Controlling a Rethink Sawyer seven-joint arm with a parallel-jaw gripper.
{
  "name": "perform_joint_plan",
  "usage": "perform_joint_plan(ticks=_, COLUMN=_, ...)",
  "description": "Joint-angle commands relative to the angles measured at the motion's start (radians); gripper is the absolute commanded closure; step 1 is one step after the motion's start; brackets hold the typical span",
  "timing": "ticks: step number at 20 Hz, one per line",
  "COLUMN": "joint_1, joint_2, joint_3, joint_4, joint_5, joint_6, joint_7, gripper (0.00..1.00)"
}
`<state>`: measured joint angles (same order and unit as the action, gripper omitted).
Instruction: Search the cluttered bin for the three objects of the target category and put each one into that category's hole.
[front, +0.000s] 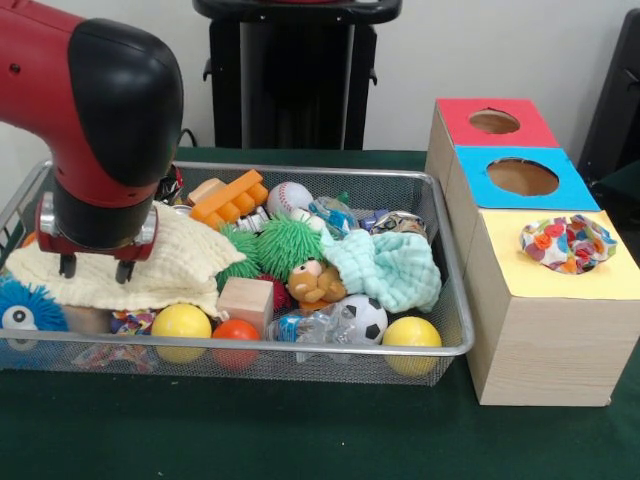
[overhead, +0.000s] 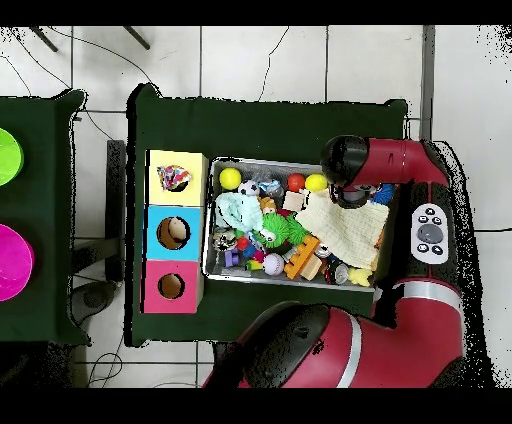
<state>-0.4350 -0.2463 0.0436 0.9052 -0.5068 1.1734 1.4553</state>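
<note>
The wire mesh bin (front: 455, 300) is full of toys. One floral cloth piece (front: 568, 243) lies on the yellow top of the wooden box (front: 545, 340), over the hole, which it hides; it also shows in the overhead view (overhead: 174, 178). A small multicoloured patch (front: 130, 322) shows under the pale-yellow waffle cloth (front: 170, 262); I cannot tell if it is floral cloth. My gripper (front: 95, 268) hangs open and empty just above the left part of that yellow cloth. In the overhead view the arm (overhead: 345, 162) hides the gripper.
A mint-green waffle cloth (front: 390, 268), green spiky balls (front: 285, 245), yellow balls (front: 181, 322), a soccer ball (front: 362, 318), a wooden block (front: 245, 300) and an orange brick (front: 230, 196) fill the bin. The blue-topped hole (front: 522, 177) and the red-topped hole (front: 494, 122) lie behind the yellow top.
</note>
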Motion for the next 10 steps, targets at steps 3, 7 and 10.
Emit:
perform_joint_plan(ticks=3, joint_1=-0.018, joint_2=-0.06, joint_3=0.133, joint_4=0.113, joint_5=0.073, joint_6=0.014, joint_7=-0.169, gripper=0.0)
perform_joint_plan(ticks=7, joint_1=-0.014, joint_2=-0.116, joint_3=0.157, joint_4=0.156, joint_5=0.112, joint_6=-0.04, joint_7=-0.135, gripper=0.0)
perform_joint_plan(ticks=10, joint_1=-0.006, joint_2=-0.149, joint_3=0.154, joint_4=0.178, joint_5=0.125, joint_6=-0.028, joint_7=-0.126, gripper=0.0)
